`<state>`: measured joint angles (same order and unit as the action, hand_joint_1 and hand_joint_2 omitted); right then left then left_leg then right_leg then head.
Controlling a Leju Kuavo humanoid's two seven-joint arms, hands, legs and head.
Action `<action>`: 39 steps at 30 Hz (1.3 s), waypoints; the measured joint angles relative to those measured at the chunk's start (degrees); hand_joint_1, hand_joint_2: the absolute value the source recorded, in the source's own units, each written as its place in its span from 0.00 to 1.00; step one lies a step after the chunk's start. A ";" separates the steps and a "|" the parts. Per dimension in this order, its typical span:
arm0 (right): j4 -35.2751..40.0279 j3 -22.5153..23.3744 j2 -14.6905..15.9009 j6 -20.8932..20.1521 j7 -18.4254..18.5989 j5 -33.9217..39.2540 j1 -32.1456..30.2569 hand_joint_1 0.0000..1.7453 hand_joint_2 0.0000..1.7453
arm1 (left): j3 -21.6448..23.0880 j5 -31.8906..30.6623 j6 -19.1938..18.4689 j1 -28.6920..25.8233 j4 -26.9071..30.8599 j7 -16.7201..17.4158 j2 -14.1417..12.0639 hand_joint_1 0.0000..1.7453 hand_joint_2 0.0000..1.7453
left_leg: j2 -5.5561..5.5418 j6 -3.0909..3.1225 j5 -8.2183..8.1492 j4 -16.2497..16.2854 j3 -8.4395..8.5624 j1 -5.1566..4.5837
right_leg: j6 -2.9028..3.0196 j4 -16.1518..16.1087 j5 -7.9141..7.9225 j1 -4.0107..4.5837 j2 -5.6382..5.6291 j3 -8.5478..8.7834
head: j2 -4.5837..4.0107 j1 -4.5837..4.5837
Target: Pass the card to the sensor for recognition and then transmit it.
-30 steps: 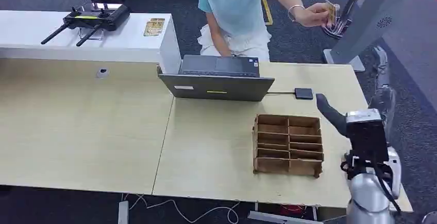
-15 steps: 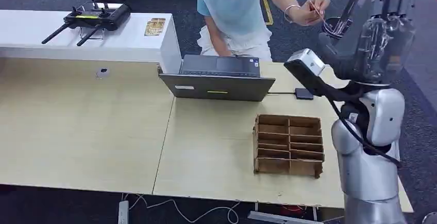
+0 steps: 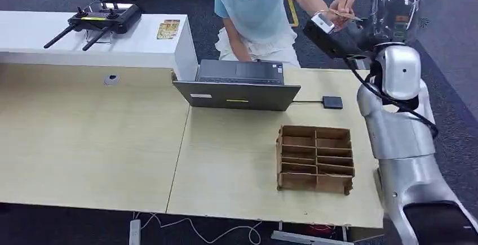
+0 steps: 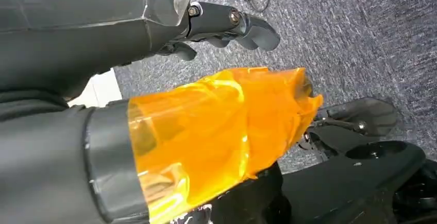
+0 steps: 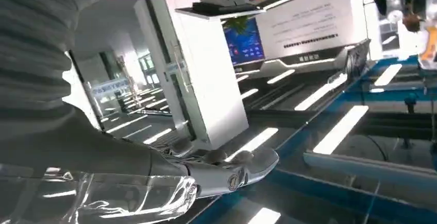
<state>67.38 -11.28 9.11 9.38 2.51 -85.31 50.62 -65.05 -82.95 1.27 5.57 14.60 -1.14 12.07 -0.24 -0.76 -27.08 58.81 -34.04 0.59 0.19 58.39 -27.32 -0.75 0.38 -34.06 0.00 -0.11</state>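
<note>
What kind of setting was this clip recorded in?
Probably an office reception or demo area: a pale wooden desk with an open grey laptop, a seated person in a light blue top behind it, and a white freestanding kiosk with a screen on grey carpet.

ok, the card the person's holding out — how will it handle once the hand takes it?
The card looks thin and flat, edge-on in the person's fingers: probably light and fairly stiff. With so little edge to pinch, it may slip or twist in the right hand.
</note>
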 joint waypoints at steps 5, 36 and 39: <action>-6.73 -0.02 0.33 -0.41 0.50 -0.98 3.11 0.00 1.00 | 0.26 -0.18 -0.07 -0.02 -0.02 0.02 0.00 0.00 0.00 | 0.00 0.00 0.00 0.00 0.00 0.00 | 0.00 0.00 0.00 0.00 0.00 0.00 | 0.00 0.00; -18.66 0.07 2.84 -0.35 1.07 -1.90 7.00 1.00 1.00 | 0.28 -0.35 -0.07 -0.05 -0.02 0.20 0.00 0.00 0.00 | 0.00 0.00 0.00 0.02 -0.01 -0.01 | 0.00 -0.01 0.00 0.00 0.00 -0.01 | 0.00 0.02; -18.77 0.07 2.84 -0.20 1.07 -1.90 7.01 1.00 1.00 | 0.28 -0.31 -0.07 -0.05 -0.02 0.20 0.00 0.00 0.00 | 0.00 0.00 0.00 0.02 0.00 0.00 | 0.00 -0.01 0.00 0.00 -0.01 -0.02 | 0.00 0.02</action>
<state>48.61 -11.21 11.96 9.18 3.58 -87.21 57.62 -64.76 -83.25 1.20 5.53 14.58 -0.94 12.07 -0.23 -0.76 -27.08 58.83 -34.04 0.58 0.18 58.38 -27.32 -0.75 0.38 -34.08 0.00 -0.09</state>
